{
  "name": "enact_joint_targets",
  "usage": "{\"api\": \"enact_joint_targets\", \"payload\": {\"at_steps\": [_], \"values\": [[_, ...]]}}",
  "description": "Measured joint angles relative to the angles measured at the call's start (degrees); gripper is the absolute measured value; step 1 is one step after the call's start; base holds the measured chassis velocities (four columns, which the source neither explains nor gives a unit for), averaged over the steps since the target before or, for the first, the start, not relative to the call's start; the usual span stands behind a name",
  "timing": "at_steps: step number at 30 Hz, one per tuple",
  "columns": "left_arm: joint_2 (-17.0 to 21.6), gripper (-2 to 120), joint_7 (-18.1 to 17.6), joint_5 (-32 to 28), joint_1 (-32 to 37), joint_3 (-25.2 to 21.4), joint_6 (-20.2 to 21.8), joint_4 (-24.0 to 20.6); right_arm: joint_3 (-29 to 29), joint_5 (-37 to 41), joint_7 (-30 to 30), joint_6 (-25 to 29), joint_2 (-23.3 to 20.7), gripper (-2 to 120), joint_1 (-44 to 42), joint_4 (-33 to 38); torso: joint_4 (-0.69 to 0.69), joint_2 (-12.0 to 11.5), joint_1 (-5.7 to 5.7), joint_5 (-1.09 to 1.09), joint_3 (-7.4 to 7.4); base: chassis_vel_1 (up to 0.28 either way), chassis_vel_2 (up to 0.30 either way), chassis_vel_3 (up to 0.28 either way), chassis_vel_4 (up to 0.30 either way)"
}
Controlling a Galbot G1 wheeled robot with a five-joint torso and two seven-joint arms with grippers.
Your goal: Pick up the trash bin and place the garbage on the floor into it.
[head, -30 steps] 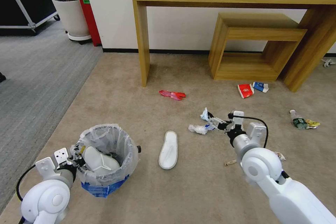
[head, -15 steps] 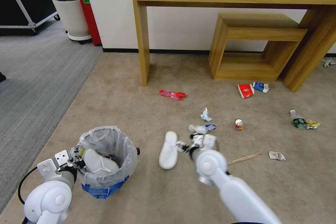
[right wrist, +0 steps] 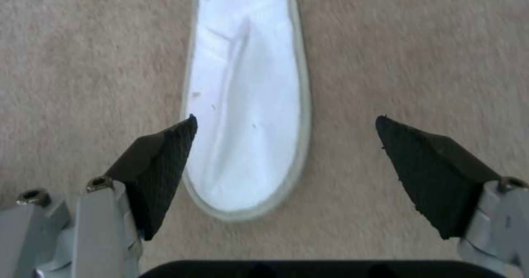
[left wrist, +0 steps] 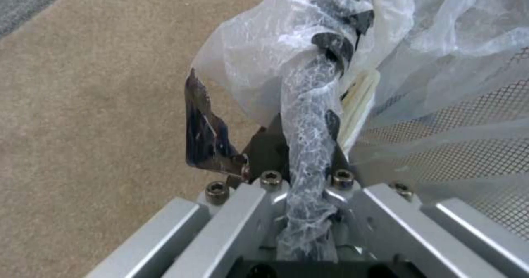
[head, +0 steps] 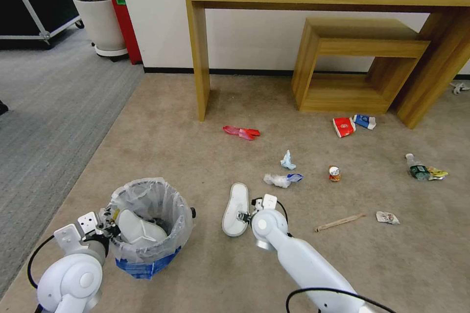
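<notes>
Swinging in from the crumpled tissues, the right gripper has crossed toward the trash bin and now hangs over the heel end of the white slipper lying on the beige floor just right of the bin. In the right wrist view its black fingertips stand wide apart, one over the slipper's edge and the other over bare carpet, gripping nothing.

The bin sits slightly lower in the head view than before, tilted, its blue base showing under the crinkly clear liner, with a second white slipper inside. The left gripper is at the bin's near-left rim; in the left wrist view it is clamped on the rim through the bunched plastic.

Farther from the bin, beyond the loose slipper, lie the tissues, a small can and a wooden stick. A red wrapper lies up near the leg of the wooden table. A red cup and blue-white carton rest by the low wooden shelf, and a clear bottle lies farthest from the bin.
</notes>
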Motion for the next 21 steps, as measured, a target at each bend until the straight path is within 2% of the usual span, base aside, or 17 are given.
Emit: {"api": "enact_joint_targets", "payload": {"at_steps": [9, 12, 18, 21], "values": [[-0.03, 0, 0.06, -0.02, -0.43, 0.24, -0.07, 0.13, -1.5, -1.47, -1.87, 0.2, 2.14, 80, 3.09, -6.25, 0.0, 0.0, 0.0, 0.0, 0.0, 0.0, 0.0, 0.0, 0.0], [-0.03, 0, 0.07, -0.05, -0.37, 0.3, -0.08, -0.05, -2.07, -2.49, -3.28, 0.48, 3.18, 74, 3.76, -9.26, 0.0, 0.0, 0.0, 0.0, 0.0, 0.0, 0.0, 0.0, 0.0], [0.02, 0, 0.1, -0.1, -0.24, 0.47, -0.13, -0.39, -3.07, -4.03, -5.17, 1.08, 4.13, 74, 4.18, -12.48, 0.0, 0.0, 0.0, 0.01, -0.01, 0.0, 0.0, 0.0, 0.0], [-0.04, 0, 0.1, -0.1, -0.24, 0.85, -0.16, -0.55, -3.4, -4.75, -6.12, 1.63, 4.63, 68, 4.35, -13.76, 0.0, 0.0, 0.0, 0.01, 0.0, 0.0, 0.0, 0.0, 0.0]]}}
